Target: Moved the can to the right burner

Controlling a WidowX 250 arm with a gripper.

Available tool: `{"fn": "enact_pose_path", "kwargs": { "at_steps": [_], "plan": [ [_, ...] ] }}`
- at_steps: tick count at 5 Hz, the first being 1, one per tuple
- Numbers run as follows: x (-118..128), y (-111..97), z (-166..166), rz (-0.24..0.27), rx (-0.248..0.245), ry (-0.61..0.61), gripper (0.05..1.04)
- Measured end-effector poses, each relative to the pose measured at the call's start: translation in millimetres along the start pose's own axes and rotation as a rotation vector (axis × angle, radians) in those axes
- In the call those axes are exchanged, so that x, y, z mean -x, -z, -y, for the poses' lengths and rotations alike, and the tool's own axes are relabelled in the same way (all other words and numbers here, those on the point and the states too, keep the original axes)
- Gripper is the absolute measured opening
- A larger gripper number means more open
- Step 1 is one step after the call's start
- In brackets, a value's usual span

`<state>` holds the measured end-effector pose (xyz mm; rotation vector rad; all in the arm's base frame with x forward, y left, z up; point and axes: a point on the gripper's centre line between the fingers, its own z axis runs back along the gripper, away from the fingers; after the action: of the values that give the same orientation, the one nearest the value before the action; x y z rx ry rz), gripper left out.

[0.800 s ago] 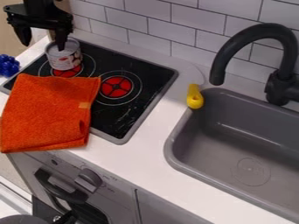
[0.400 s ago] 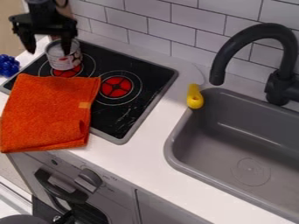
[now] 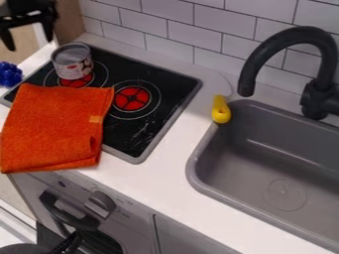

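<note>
My gripper [image 3: 30, 43] hangs at the upper left corner, its two fingers spread apart with nothing between them. To its right and a little lower stands the can [image 3: 72, 61], upright on the left burner [image 3: 77, 82] and apart from the gripper. The can has a silvery rim and a light label with red marks. The right burner [image 3: 132, 98] shows its red centre with white rings around it, and nothing stands on it.
An orange cloth [image 3: 55, 127] covers the front left of the stove [image 3: 153, 135]. Blue grapes [image 3: 9, 74] lie left of the stove. A yellow object [image 3: 220, 109] rests by the grey sink [image 3: 201, 165], under the black faucet [image 3: 248, 74].
My gripper has gone from above the can to the left and up, and now hangs clear of it. The can has kept its place on the left burner.
</note>
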<state>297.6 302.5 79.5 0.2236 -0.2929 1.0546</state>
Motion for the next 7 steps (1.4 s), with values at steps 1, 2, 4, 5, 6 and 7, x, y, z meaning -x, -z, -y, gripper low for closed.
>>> {"fn": "enact_pose_path", "kwargs": {
  "at_steps": [1, 2, 4, 5, 6, 7],
  "plan": [
    [-15, 4, 0, 0.108, 0.032, -0.153, 0.999],
    [-13, 21, 4, 0.107, 0.005, -0.222, 0.999],
    [-12, 27, 17, 0.092, -0.027, -0.339, 0.999],
    [-10, 32, 26, 0.089, -0.078, -0.418, 0.999],
    [-7, 36, 35, 0.123, -0.104, -0.428, 0.999],
    [-1, 39, 38, 0.126, -0.104, -0.448, 0.999]
  ]
}}
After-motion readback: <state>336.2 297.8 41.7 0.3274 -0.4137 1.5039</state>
